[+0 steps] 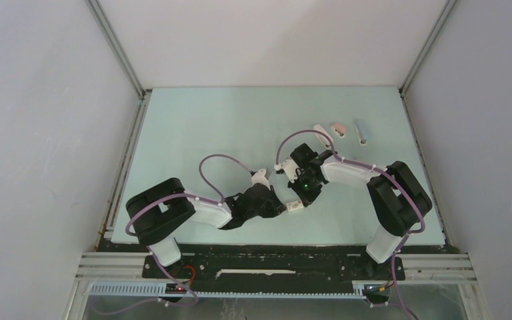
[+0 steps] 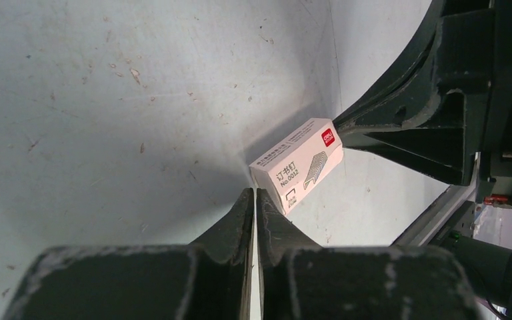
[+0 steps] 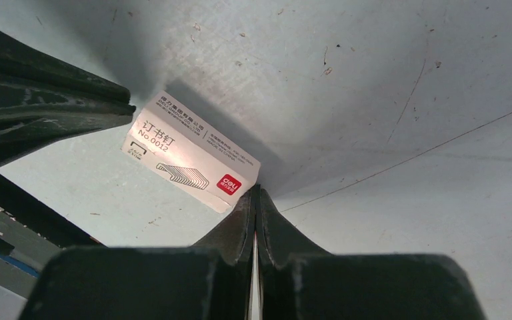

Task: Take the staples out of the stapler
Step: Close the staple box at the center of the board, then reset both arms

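Note:
No staples show in any view. Three small staplers lie at the back right of the table, far from both grippers: a white one (image 1: 321, 135), a pink one (image 1: 338, 127) and a grey-blue one (image 1: 361, 131). My left gripper (image 1: 285, 207) (image 2: 255, 191) and right gripper (image 1: 305, 197) (image 3: 256, 188) meet low over the table's middle. Both are shut with nothing between the fingers. A small white staple box (image 1: 295, 207) (image 2: 298, 165) (image 3: 190, 152) with a red logo lies flat between their tips. It touches or nearly touches each gripper's fingertips.
The pale green table (image 1: 213, 127) ends at a metal rail along its near edge (image 1: 273, 250). White walls enclose it on the left, back and right. In each wrist view the other arm's dark fingers (image 2: 400, 133) (image 3: 40, 113) reach to the box.

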`<state>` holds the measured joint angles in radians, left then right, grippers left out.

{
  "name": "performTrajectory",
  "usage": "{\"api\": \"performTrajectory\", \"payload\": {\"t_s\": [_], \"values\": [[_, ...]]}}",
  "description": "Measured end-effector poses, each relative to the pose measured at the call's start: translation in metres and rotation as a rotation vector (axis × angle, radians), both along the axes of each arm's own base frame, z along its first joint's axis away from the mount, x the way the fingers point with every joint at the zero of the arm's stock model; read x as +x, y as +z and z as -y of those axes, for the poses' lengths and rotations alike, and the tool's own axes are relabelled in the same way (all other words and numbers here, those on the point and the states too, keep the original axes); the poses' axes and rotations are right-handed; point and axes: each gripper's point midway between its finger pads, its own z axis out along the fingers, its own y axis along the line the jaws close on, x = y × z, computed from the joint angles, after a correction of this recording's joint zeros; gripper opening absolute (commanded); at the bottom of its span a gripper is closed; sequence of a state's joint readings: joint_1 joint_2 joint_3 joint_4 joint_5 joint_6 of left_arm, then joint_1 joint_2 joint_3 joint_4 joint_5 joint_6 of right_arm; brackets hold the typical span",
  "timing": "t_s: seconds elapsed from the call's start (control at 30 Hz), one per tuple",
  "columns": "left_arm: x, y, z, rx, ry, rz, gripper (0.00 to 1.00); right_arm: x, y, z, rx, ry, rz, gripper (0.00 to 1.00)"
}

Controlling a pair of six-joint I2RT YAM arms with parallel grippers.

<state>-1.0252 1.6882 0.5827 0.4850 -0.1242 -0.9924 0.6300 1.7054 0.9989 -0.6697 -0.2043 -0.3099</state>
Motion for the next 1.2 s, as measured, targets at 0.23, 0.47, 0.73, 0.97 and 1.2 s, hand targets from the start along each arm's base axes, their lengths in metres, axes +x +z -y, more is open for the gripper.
{"api": "performTrajectory", "payload": {"t_s": [0.23,0.47,0.73,0.97,1.2], "values": [[-0.003,0.022,-0.019,-0.003,0.011,0.056,0.12,0.003,0.000,0.003,0.012,-0.010,-0.007,0.08],[0.002,0.064,-0.048,0.010,0.050,0.188,0.31,0.014,0.003,0.021,0.026,-0.043,0.007,0.13],[0.017,0.107,-0.102,0.050,0.121,0.335,0.73,0.044,0.053,0.071,0.140,-0.180,0.116,0.18],[0.024,0.155,-0.155,0.046,0.205,0.457,0.94,0.061,0.122,0.116,0.281,-0.292,0.338,0.45],[0.029,0.230,-0.193,0.054,0.262,0.547,1.00,0.060,0.210,0.141,0.383,-0.305,0.610,0.72]]}}
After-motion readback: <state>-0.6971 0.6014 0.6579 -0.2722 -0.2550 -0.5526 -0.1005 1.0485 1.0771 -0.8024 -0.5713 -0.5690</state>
